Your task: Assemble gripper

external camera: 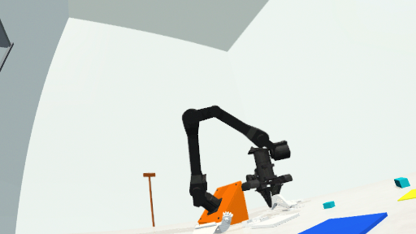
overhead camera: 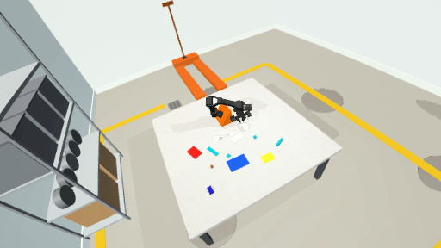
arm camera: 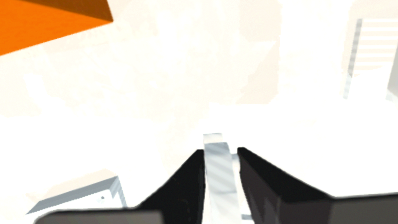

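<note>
My gripper [external camera: 273,199] [arm camera: 221,151] points down beside the orange block and is shut on a white jaw [external camera: 280,201] [arm camera: 220,172]. The jaw stands narrow between the fingertips in the wrist view; whether it touches anything below is unclear. A flat white part [overhead camera: 236,137] [external camera: 276,220] lies in front of the gripper. Another white jaw [external camera: 226,220] with teeth at its end rises near the orange block's foot. A white part with a small hole [arm camera: 95,204] shows at the wrist view's lower left. I cannot tell the gripper base from the housing plate; the pins are not distinguishable.
The orange block [overhead camera: 223,115] [external camera: 237,205] [arm camera: 45,27] is by the arm's foot. A ridged white part [arm camera: 377,45] is at the wrist view's upper right. A blue rectangle [overhead camera: 238,163] [external camera: 349,223], a red square [overhead camera: 194,152], a yellow square [overhead camera: 268,158] and several small teal pieces are on the table.
</note>
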Controlling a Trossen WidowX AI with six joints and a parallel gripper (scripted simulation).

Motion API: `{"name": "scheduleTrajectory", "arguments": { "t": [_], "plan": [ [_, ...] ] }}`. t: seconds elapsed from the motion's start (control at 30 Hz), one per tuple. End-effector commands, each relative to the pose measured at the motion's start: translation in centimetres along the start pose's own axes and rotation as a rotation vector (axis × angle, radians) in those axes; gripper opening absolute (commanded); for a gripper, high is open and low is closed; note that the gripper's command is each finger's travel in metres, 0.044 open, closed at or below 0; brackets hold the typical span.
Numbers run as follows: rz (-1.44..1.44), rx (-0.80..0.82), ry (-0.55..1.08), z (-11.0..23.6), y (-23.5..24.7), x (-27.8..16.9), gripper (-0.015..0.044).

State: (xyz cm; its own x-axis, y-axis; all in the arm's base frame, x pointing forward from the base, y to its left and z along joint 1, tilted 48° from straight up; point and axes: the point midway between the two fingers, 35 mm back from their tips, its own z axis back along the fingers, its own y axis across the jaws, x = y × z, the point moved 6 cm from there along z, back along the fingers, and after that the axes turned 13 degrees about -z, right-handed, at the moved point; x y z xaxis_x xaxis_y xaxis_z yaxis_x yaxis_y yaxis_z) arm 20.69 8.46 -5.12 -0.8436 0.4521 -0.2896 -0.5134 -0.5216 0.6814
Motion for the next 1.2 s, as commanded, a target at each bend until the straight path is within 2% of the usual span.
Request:
{"name": "scheduleTrajectory", "arguments": {
  "t": [0.0, 0.17, 0.63, 0.97, 1.17],
  "plan": [
    [-0.006, -0.008, -0.001, 0.5, -0.1, -0.1, 0.0037],
    [-0.006, -0.008, -0.001, 0.7, -0.2, -0.1, 0.0037],
    [-0.006, -0.009, -0.002, 4.9, -0.1, -0.1, 0.0037],
    [-0.011, -0.009, -0.002, 5.1, -0.1, -0.1, 0.0037],
    [-0.16, -0.009, -0.002, 5.1, -0.4, -0.5, 0.0037]
  ]
}}
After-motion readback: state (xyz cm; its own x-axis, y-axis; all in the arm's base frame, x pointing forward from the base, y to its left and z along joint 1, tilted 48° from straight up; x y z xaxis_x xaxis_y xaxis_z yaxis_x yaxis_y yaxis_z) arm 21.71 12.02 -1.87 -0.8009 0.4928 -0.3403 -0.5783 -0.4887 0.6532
